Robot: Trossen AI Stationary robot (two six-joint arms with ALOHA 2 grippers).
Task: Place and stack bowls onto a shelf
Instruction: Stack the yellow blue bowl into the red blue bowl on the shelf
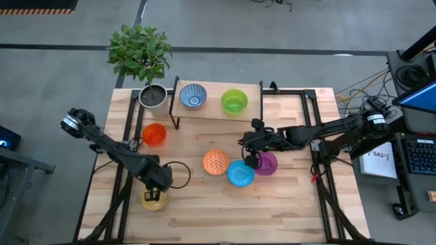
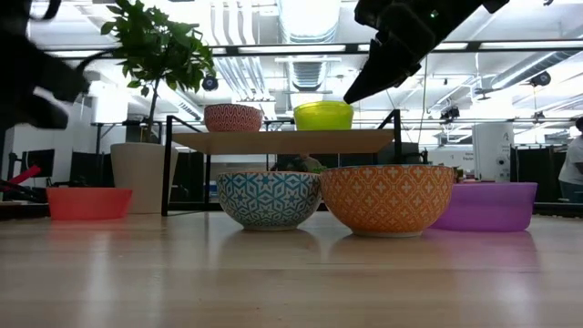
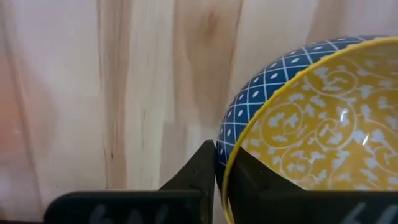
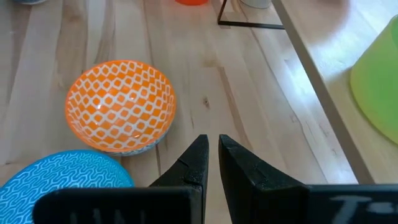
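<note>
The shelf (image 1: 211,109) stands at the table's far side and carries a blue-white patterned bowl (image 1: 193,96) and a green bowl (image 1: 234,101). On the table rest a red-orange bowl (image 1: 154,135), an orange patterned bowl (image 1: 216,162), a bright blue bowl (image 1: 240,173) and a purple bowl (image 1: 267,164). My left gripper (image 1: 155,192) is near the table's near left, shut on a yellow bowl (image 1: 154,199) with a blue lattice outside (image 3: 261,87). My right gripper (image 4: 211,142) hovers shut in front of the shelf, above the orange and purple bowls, holding nothing. My left gripper pinches the yellow bowl's rim (image 3: 225,163), with one finger (image 3: 200,171) on the blue lattice outside and the other finger (image 3: 252,177) inside the yellow patterned hollow. The fingers come from above. Whether the bowl's base is on the table does not show.
A potted plant (image 1: 139,54) in a grey pot (image 1: 153,96) stands just left of the shelf. Black frame rails (image 1: 129,129) run along both table sides. There is bare wood (image 1: 225,211) near the table's near edge and on the shelf between and beside the two bowls.
</note>
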